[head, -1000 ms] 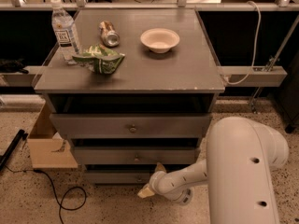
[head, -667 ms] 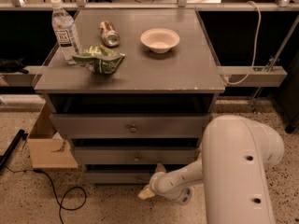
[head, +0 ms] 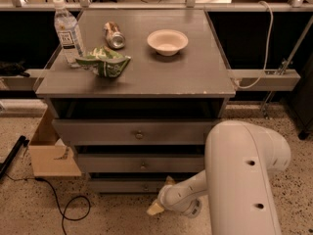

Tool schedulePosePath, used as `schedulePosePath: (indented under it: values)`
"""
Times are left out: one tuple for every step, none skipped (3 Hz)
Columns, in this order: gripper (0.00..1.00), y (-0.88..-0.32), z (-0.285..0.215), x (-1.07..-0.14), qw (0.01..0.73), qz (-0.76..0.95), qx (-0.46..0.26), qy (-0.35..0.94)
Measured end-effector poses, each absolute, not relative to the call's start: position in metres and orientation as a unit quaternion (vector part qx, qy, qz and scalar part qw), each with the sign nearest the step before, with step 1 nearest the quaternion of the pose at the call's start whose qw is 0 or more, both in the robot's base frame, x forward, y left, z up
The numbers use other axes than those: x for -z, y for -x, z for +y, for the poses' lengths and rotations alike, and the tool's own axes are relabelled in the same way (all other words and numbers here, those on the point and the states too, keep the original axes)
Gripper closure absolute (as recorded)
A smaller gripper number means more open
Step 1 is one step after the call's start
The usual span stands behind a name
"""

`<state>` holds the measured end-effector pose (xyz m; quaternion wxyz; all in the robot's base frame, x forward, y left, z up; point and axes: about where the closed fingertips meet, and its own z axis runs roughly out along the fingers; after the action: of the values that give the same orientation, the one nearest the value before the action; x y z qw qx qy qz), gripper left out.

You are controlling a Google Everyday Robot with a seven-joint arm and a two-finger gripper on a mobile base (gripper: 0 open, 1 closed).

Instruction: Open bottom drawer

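Observation:
The bottom drawer (head: pixel 122 185) is the slim lowest front of the grey cabinet, with a small round knob (head: pixel 145 185) at its centre, and it sits flush with the frame. My gripper (head: pixel 162 195) hangs low in front of the drawer's right half, just right of the knob. It is open: one tan fingertip (head: pixel 169 180) is up by the drawer's top edge and the other is down near the floor. Nothing is between them. My white arm (head: pixel 242 180) fills the lower right.
The middle drawer (head: pixel 142 164) and the top drawer (head: pixel 137 132) are above. On the cabinet top are a water bottle (head: pixel 68 33), a can (head: pixel 114 35), a green bag (head: pixel 103 62) and a white bowl (head: pixel 167 41). A cardboard box (head: pixel 49 153) and a black cable (head: pixel 68 209) lie to the left on the floor.
The bulky white arm shell has edged slightly left. The gripper stays at the bottom drawer's front in nearly the same spot, and the drawer has not moved.

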<state>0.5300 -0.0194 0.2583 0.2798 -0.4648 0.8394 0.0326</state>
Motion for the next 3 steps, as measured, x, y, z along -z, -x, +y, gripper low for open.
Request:
schedulePosePath:
  values:
    - [0.0, -0.5541, 0.0001, -0.2686, 0.29, 0.832, -0.02, 0.473]
    - [0.0, -0.5541, 0.0, -0.2685, 0.29, 0.832, -0.02, 0.473]
    - [0.0, -0.5549, -0.0066, -0.2635, 0.284, 0.837, -0.021, 0.468]
